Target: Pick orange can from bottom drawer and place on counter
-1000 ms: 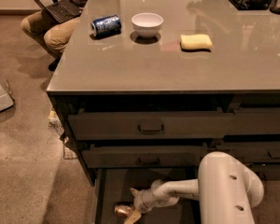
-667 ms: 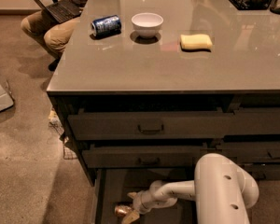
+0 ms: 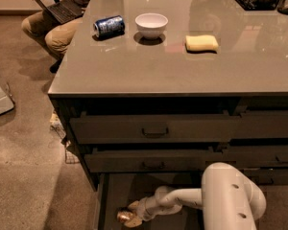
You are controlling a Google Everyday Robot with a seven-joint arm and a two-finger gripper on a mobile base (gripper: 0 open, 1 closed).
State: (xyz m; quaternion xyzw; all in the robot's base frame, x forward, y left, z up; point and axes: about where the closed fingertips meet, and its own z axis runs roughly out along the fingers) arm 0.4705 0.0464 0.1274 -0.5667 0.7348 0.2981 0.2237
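The orange can lies on its side on the floor of the pulled-out bottom drawer, near the drawer's front left, with one shiny end pointing out to the left. It is a small drink can, so it is probably light. Its thin metal wall would dent under a hard squeeze, and the smooth round body will likely roll or slip if it is taken off-centre. The safest hold looks to be across the middle of the cylinder, pads on opposite sides, pressing firmly but not crushing. The gripper is down inside the drawer at the end of the white arm, which reaches in from the lower right. Its two tan fingers sit one on the far side of the can and one on the near side, spread a little wider than the can. They are still closing, so I judge the gripper to be not yet clamped on the can, which rests on the drawer floor and is not yet lifted. On the worktop above, well away from the drawer, a blue can lies on its side beside a white bowl, with a yellow sponge further right. The broad near part of the worktop offers room for setting the can down.
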